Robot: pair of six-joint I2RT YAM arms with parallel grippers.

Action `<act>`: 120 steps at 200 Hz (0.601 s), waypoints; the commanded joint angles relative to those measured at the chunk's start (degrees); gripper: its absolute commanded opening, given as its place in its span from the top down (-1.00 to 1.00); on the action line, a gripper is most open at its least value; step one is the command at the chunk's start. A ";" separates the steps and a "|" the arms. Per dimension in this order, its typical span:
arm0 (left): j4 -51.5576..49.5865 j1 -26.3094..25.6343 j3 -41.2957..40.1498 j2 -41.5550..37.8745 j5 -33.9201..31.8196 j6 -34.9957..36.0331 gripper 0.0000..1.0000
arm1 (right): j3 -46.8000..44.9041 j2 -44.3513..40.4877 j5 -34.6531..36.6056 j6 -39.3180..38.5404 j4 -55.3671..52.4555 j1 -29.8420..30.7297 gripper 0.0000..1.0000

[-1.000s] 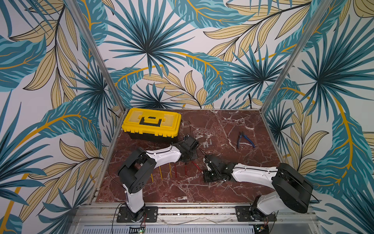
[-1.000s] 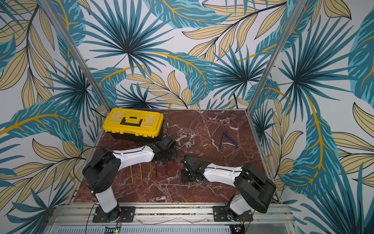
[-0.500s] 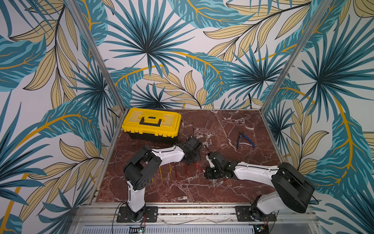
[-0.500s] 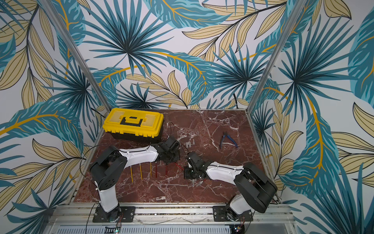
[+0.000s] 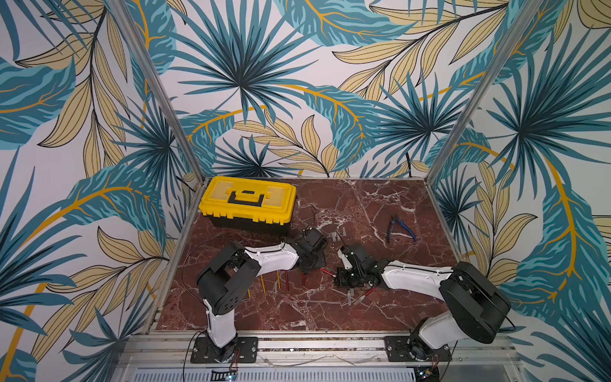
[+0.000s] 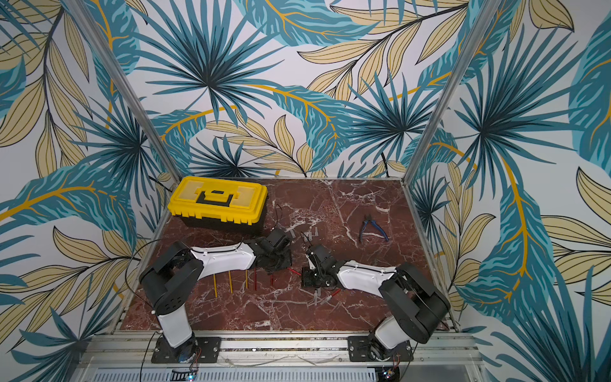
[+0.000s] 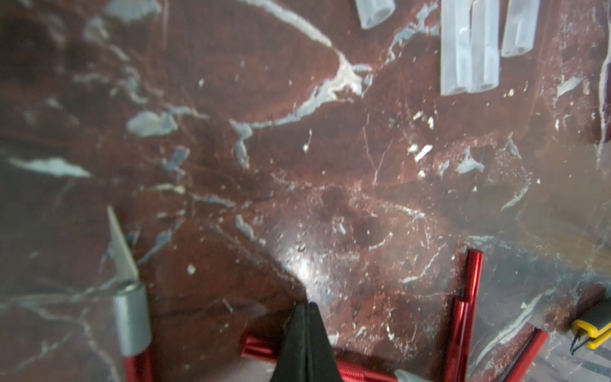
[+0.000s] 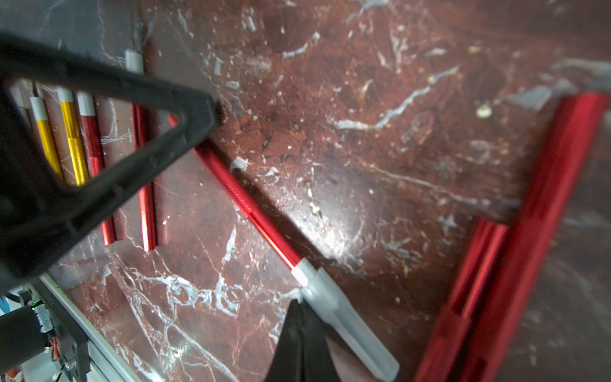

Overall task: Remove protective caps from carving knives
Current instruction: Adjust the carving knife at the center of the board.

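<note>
Both shut grippers meet over one red carving knife (image 8: 248, 205) (image 5: 325, 272) lying slantwise on the marble. My left gripper (image 7: 307, 306) (image 5: 310, 261) hangs over its handle end with nothing between the fingers. My right gripper (image 8: 299, 306) (image 5: 344, 277) has its tip against the rim of the translucent protective cap (image 8: 347, 324) that sits on that knife's tip. A row of yellow and red carving knives (image 5: 271, 282) (image 8: 74, 142) lies left of the grippers, and one shows a bare blade (image 7: 122, 251). Loose protective caps (image 7: 469, 49) (image 5: 334, 236) lie farther back.
A yellow toolbox (image 5: 248, 201) stands at the back left. Blue-handled pliers (image 5: 400, 228) lie at the right. More red knives (image 8: 529, 231) lie under my right arm, and a loose cap (image 5: 349, 297) lies in front of it. A yellow utility knife (image 7: 591, 330) lies nearby.
The left arm's elbow has swung a little to the right. The right gripper has edged slightly toward the back. Both stay shut over the same red knife.
</note>
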 commanded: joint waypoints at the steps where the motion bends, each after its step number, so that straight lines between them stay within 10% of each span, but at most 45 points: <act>1: -1.22 -1.35 -2.66 -1.67 -0.06 -1.09 0.93 | 0.49 2.64 1.30 -1.71 -2.94 -0.69 1.00; 120: -1.19 -5.55 -8.41 -3.72 0.41 -5.37 0.94 | 3.46 8.17 -0.52 -2.18 -1.41 -1.20 1.00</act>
